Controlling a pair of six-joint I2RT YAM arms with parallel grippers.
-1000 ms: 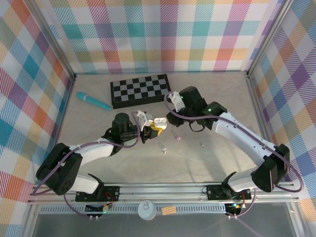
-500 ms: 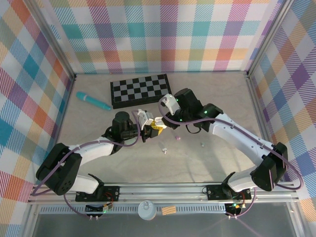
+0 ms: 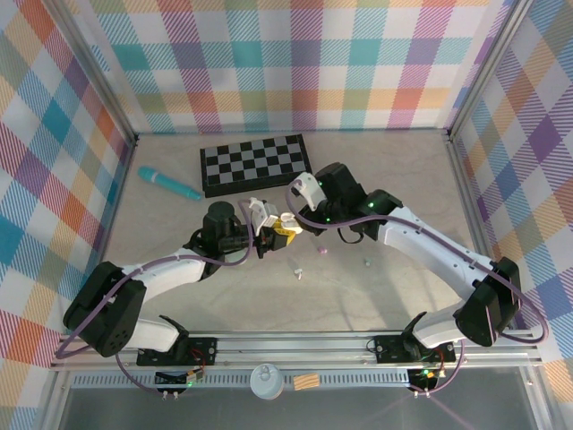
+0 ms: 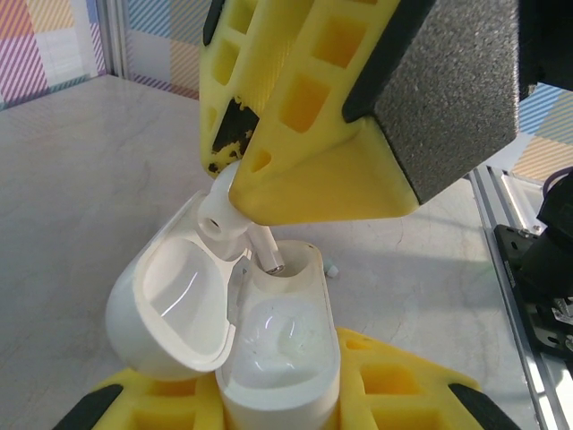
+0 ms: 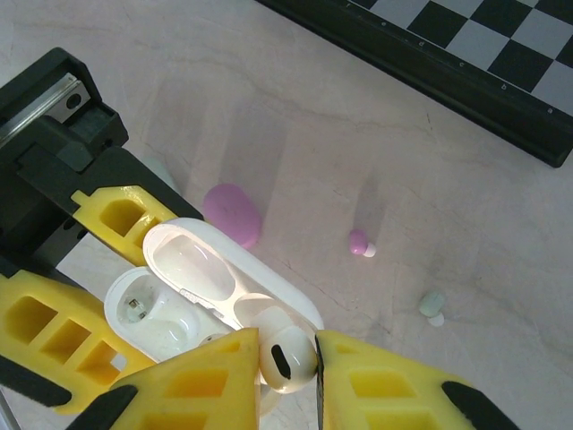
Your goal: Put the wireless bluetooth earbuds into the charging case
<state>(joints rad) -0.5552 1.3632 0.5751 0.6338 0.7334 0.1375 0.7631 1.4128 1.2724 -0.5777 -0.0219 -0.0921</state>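
On the table nearest the arm bases, a loose white earbud (image 3: 298,270) is lying alone, with a pale green earbud (image 3: 366,262) well to its right and a pink earbud (image 3: 322,252) sitting between them, slightly farther back; none of the three is touching another. Beyond these, the two arms are meeting above the middle of the table. The left gripper (image 4: 269,394) is clamping its yellow fingers on the body of a white charging case (image 4: 279,354), which is standing upright with its lid (image 4: 170,305) hanging open to one side. The right gripper (image 5: 285,345) is pinching a white earbud (image 5: 286,360) by its head directly over the case; the stem is pointing down and its tip is sitting at the mouth of a socket, not yet seated. The neighbouring socket (image 5: 134,309) is showing bare. A pink case (image 5: 231,213) is lying on the table just past the open lid. Farthest back, a teal pen-like object (image 3: 170,184) is lying at the left and a folded chessboard (image 3: 255,164) is resting near the rear wall
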